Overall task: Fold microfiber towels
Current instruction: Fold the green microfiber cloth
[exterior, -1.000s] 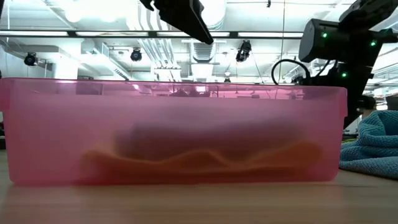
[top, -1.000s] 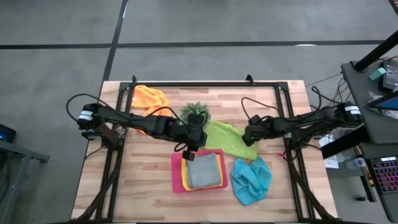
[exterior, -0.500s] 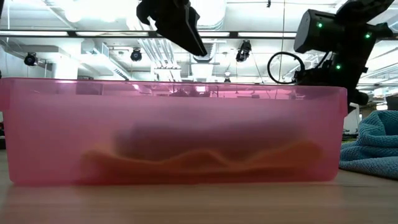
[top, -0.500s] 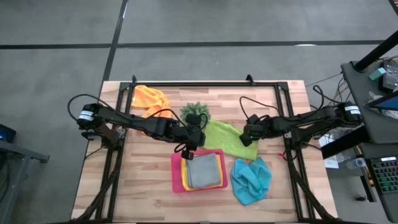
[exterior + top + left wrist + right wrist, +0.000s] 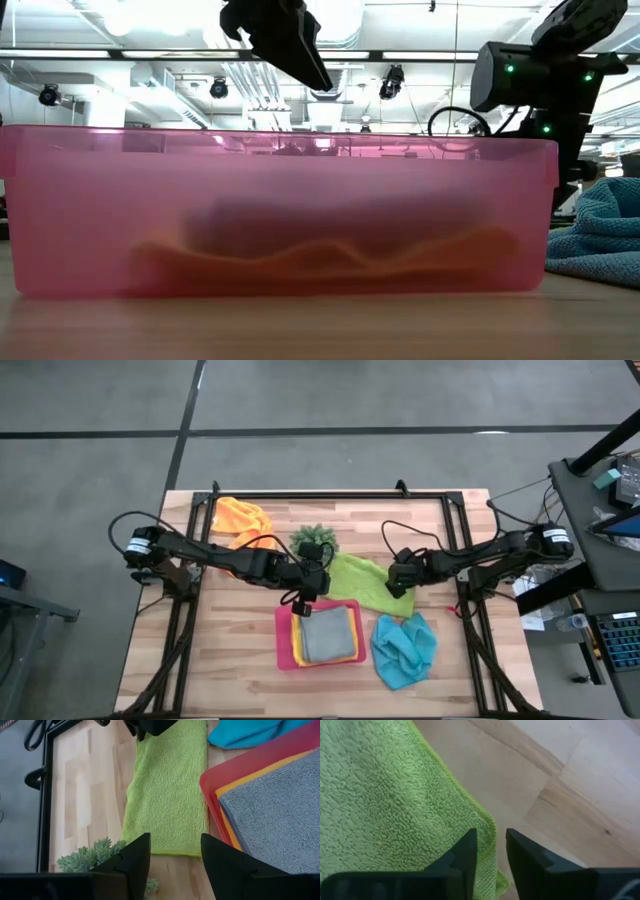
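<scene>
Right end effector (image 5: 490,851) low over the right edge of the lime green towel (image 5: 365,581), fingers narrowed around that edge, grip not certain. Left end effector (image 5: 171,851) parted and empty, hovering by the towel's left end, beside the small green plant (image 5: 314,539) and above the pink tray (image 5: 283,635). Grey towel (image 5: 326,633) stacked on yellow towel (image 5: 297,648) inside the tray. Light blue towel (image 5: 403,648) crumpled right of the tray, orange towel (image 5: 241,519) at the desk's (image 5: 240,650) back left
</scene>
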Motion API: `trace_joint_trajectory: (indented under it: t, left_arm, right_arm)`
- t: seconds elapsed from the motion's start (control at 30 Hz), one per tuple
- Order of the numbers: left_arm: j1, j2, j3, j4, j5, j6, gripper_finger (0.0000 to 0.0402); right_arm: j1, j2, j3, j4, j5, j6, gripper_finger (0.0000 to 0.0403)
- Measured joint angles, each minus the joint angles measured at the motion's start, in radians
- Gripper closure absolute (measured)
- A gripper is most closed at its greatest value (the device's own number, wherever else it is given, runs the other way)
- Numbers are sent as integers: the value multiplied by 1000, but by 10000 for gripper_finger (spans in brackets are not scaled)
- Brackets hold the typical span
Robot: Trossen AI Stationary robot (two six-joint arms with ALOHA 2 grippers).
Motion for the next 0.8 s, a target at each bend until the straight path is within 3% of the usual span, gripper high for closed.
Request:
trace_joint_trajectory:
  t: [0.2, 0.47, 0.8]
  left_arm:
    - [0, 0, 0, 0, 0, 0, 243]
    - [0, 0, 0, 0, -3, 1, 243]
    - [0, 0, 0, 0, -27, 2, 243]
  right_arm:
    - [0, -9, 0, -3, -15, -27, 387]
    - [0, -9, 35, -135, 35, -41, 394]
    - [-5, -9, 43, -170, 35, -63, 381]
